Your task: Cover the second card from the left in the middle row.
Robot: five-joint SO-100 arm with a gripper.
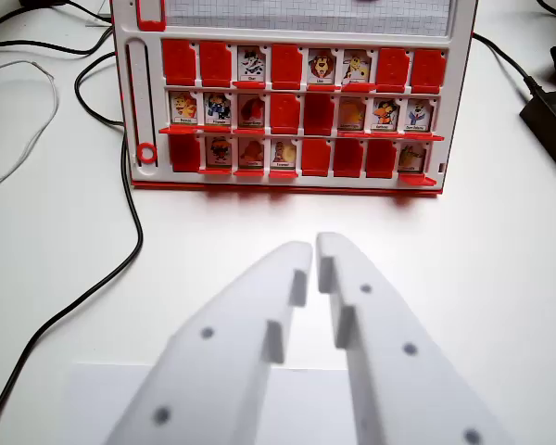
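A black cable (93, 287) trails over the white counter (500, 269) left of the tool (314, 248). The tool's jaws stand nearly together, holding nothing. Well ahead, the red game board (287, 102) stands upright; its middle row's second card (219, 109) shows its picture.

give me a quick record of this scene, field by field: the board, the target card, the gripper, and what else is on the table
board: red and white plastic guessing-game board, standing upright at the far side of the white table
rows: three rows of small picture cards, some showing cartoon faces, others plain red
target card: second from the wrist view's left in the middle row, picture showing
gripper: white plastic gripper, fingertips nearly together, well short of the board, holding nothing
cables: black cables lying left of the board
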